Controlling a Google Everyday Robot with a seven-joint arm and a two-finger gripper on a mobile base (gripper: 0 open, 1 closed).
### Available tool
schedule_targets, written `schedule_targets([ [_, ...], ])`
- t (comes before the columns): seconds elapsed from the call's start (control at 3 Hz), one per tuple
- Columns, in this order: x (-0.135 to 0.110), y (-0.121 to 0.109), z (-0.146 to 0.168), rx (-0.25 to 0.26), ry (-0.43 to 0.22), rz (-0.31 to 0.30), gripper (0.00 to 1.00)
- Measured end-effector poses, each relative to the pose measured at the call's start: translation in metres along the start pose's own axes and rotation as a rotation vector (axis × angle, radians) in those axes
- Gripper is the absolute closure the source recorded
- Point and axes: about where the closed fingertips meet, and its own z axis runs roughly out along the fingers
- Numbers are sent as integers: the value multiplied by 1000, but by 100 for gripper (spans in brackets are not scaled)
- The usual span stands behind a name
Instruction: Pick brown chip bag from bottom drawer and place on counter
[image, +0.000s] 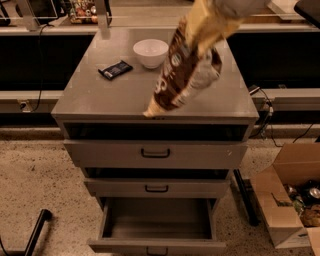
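Note:
My gripper (212, 22) is at the top of the camera view, above the right half of the counter (100, 97), and it is shut on the top of the brown chip bag (182, 72). The bag hangs tilted in the air, with its lower corner over the counter's front edge. The bottom drawer (157, 244) is pulled open below and nothing shows inside it. The arm is mostly out of view past the top edge.
A white bowl (150, 52) and a small dark blue wrapped bar (116, 69) sit on the counter's back left. The two upper drawers (156, 153) are partly open. An open cardboard box (287, 200) stands on the floor at the right.

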Motion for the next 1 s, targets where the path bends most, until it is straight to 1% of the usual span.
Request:
schedule_targets([
  [0.33, 47, 2, -8, 85, 118, -3, 100],
  [0.67, 80, 26, -4, 163, 224, 42, 100],
  [1.0, 90, 74, 18, 235, 284, 150, 82],
])
